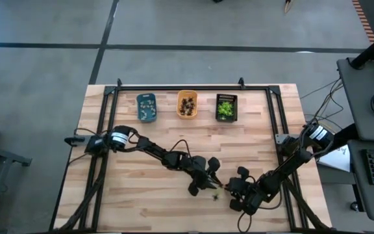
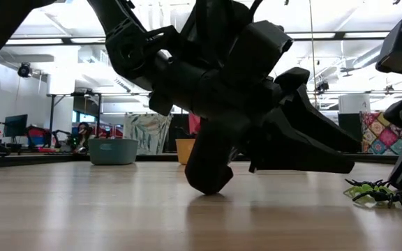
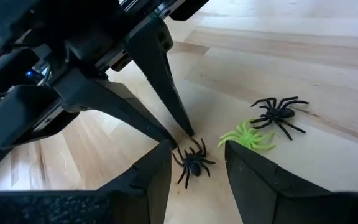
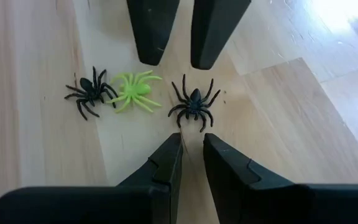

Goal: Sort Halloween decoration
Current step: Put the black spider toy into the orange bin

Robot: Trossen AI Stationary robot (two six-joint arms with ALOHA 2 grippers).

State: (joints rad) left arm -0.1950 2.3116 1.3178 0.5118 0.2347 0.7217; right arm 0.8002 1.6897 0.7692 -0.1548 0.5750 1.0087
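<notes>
Clearly, your left gripper [image 3: 194,165] stood open around a black spider [image 3: 192,162]; your right gripper [image 4: 191,152], narrowly parted and empty, crowded opposite. Closing risked colliding fingertips or flicking it away.

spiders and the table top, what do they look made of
The black spiders and the green spider look like moulded plastic: thin stiff legs, one even colour each, and a slight sheen on the black bodies. The table looks like pale wood planks with visible grain and seams, slightly glossy, likely lightly sealed.
</notes>
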